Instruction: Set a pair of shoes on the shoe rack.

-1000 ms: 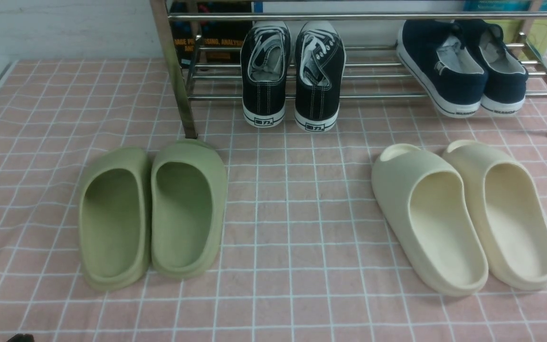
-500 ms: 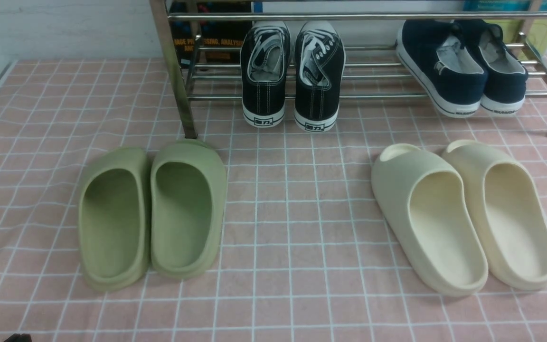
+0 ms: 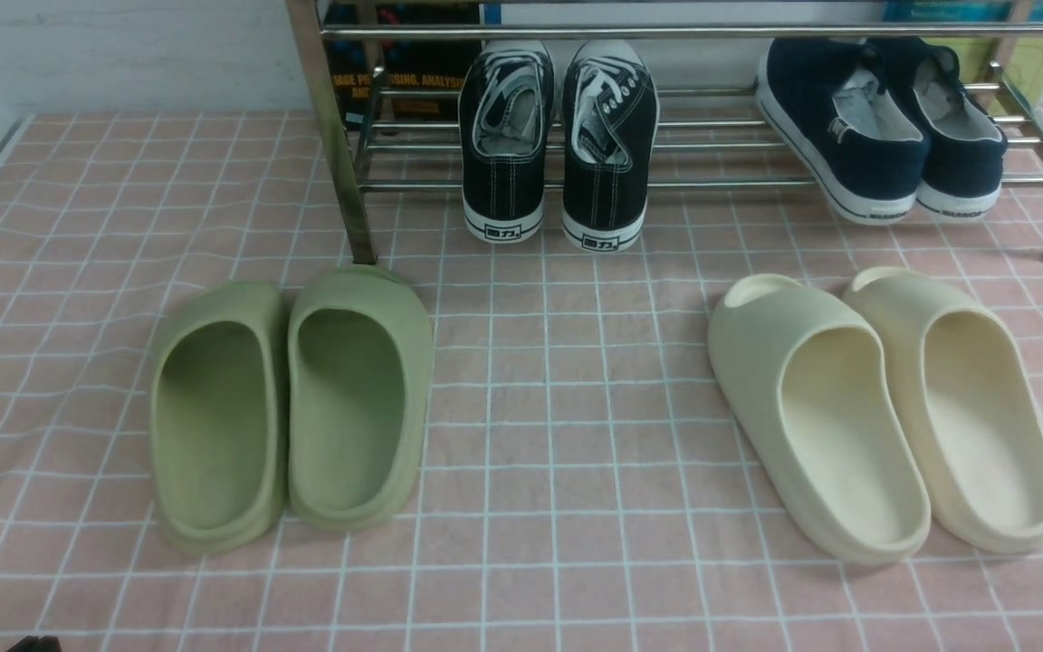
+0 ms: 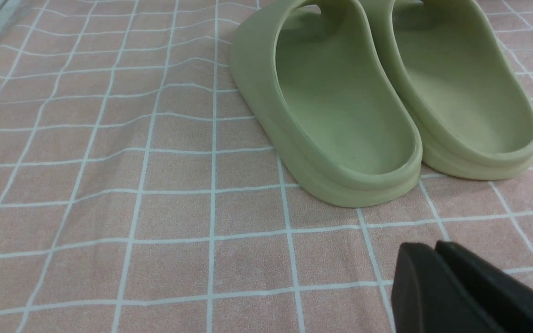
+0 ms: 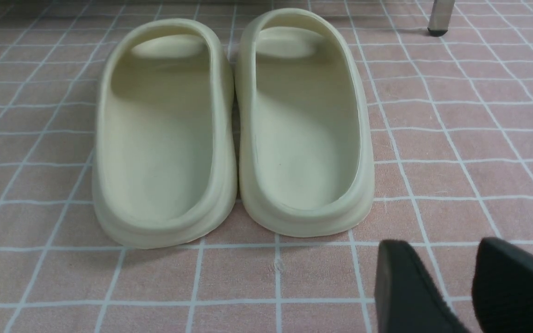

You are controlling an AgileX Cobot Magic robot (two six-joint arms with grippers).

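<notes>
The pair of shoes, two black canvas sneakers (image 3: 503, 145) (image 3: 610, 149) with white laces, stands side by side on the lower bars of the steel shoe rack (image 3: 721, 184), heels jutting over the front bar toward me. My left gripper (image 4: 433, 247) is shut and empty, low over the cloth just short of the green slides (image 4: 340, 115). My right gripper (image 5: 442, 249) is open with nothing between its fingers, a little short of the cream slides (image 5: 303, 129). Neither gripper is near the sneakers.
Navy slip-ons (image 3: 884, 127) sit on the rack's right part. Green slides (image 3: 291, 403) lie front left and cream slides (image 3: 884, 407) front right on the pink checked cloth (image 3: 567, 389). Rack legs (image 3: 340, 163) (image 5: 440, 16) stand on the cloth. Books sit behind the rack.
The dark tip of my left arm at the front view's bottom left edge has slipped slightly lower. Shoes and slides have not moved.
</notes>
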